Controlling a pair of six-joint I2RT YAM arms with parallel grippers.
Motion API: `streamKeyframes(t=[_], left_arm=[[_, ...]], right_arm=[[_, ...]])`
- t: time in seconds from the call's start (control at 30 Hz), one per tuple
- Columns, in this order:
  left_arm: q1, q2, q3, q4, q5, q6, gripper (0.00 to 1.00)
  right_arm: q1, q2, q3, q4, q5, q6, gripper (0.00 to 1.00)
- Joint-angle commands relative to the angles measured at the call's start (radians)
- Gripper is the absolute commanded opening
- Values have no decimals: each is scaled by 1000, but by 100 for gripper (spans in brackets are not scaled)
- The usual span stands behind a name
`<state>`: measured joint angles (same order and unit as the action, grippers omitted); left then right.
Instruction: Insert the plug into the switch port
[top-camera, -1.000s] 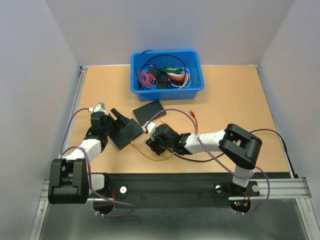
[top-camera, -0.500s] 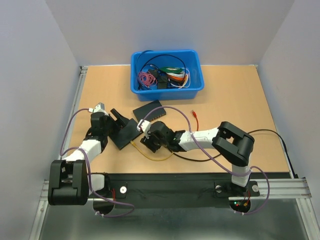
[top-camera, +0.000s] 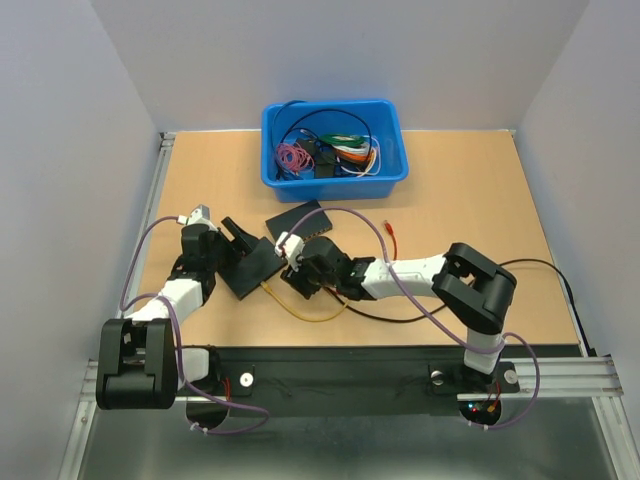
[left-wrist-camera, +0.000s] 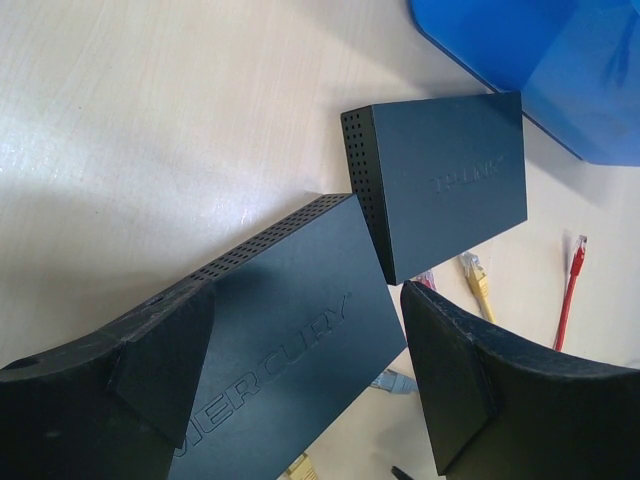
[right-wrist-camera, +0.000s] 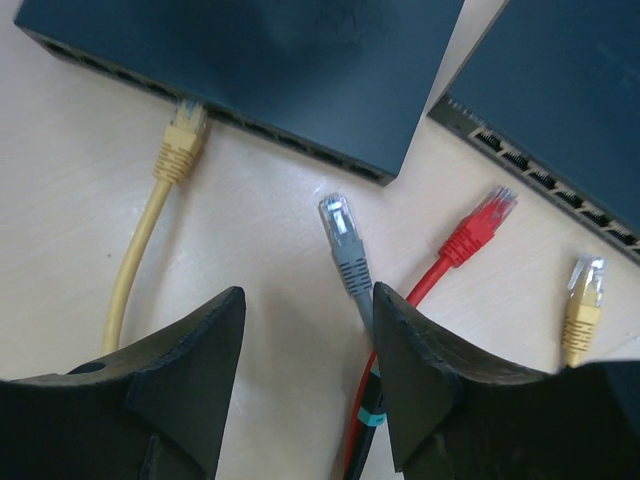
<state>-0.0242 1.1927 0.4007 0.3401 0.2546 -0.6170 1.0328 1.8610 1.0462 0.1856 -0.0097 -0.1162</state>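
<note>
The black MERCURY switch (left-wrist-camera: 290, 340) (top-camera: 252, 266) lies on the table between the fingers of my left gripper (left-wrist-camera: 308, 290) (top-camera: 240, 250). That gripper is open, and table shows between its right finger (left-wrist-camera: 500, 400) and the switch. A yellow plug (right-wrist-camera: 183, 128) sits in a port on the switch's front edge (right-wrist-camera: 260, 125). My right gripper (right-wrist-camera: 310, 295) (top-camera: 294, 274) hovers open just in front of that edge with nothing between its fingers. A loose grey plug (right-wrist-camera: 343, 243) lies on the table beside its right finger (right-wrist-camera: 440, 380).
A second black switch, marked TP-LINK (left-wrist-camera: 445, 190) (top-camera: 300, 218), lies just beyond. A red plug (right-wrist-camera: 482, 222) and another yellow plug (right-wrist-camera: 582, 292) lie loose in front of it. A blue bin (top-camera: 335, 140) of cables stands at the back. The yellow cable (top-camera: 300, 308) loops toward the near edge.
My right gripper has moved left and a little away from me, closer to the MERCURY switch's port edge, and its jaws have widened slightly. The left arm has not moved.
</note>
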Motion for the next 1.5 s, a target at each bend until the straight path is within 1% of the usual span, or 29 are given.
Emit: streamKeyframes(t=[0.0, 0.23, 0.47, 0.5, 0.53, 0.7, 0.73, 0.83, 0.93, 1.07, 1.1, 1.17, 1.27, 1.47], left_arm=[[4, -15, -3, 22, 5, 19, 87], [4, -32, -13, 22, 2, 19, 87], [4, -22, -10, 22, 5, 19, 87], [4, -22, -10, 22, 3, 19, 87], [4, -22, -10, 23, 3, 17, 87], [6, -7, 9, 25, -9, 13, 87], [7, 11, 13, 33, -6, 13, 87], [10, 68, 50, 39, 3, 16, 87], [17, 105, 66, 53, 2, 17, 87], [17, 172, 104, 54, -11, 13, 87], [41, 186, 110, 54, -18, 17, 87], [47, 234, 138, 40, -31, 23, 87], [53, 318, 168, 28, 3, 28, 88], [58, 294, 142, 36, 12, 13, 88]], right_arm=[[-11, -36, -2, 95, -4, -10, 59], [-51, 59, 31, 110, -15, 3, 60], [-76, 92, 12, 143, -52, 27, 59], [-76, 93, 9, 144, -53, 27, 57], [-77, 95, 8, 144, -64, 29, 48], [-76, 84, -12, 146, -95, 44, 39], [-76, 76, -24, 147, -102, 49, 33], [-76, 58, -44, 147, -131, 62, 26], [-74, 47, -63, 147, -139, 67, 21], [-76, 46, -68, 147, -138, 76, 15], [-74, 47, -61, 149, -144, 84, 14], [-76, 50, -57, 149, -157, 98, 13], [-71, 47, -49, 150, -177, 110, 12], [-63, 64, -32, 156, -202, 113, 11]])
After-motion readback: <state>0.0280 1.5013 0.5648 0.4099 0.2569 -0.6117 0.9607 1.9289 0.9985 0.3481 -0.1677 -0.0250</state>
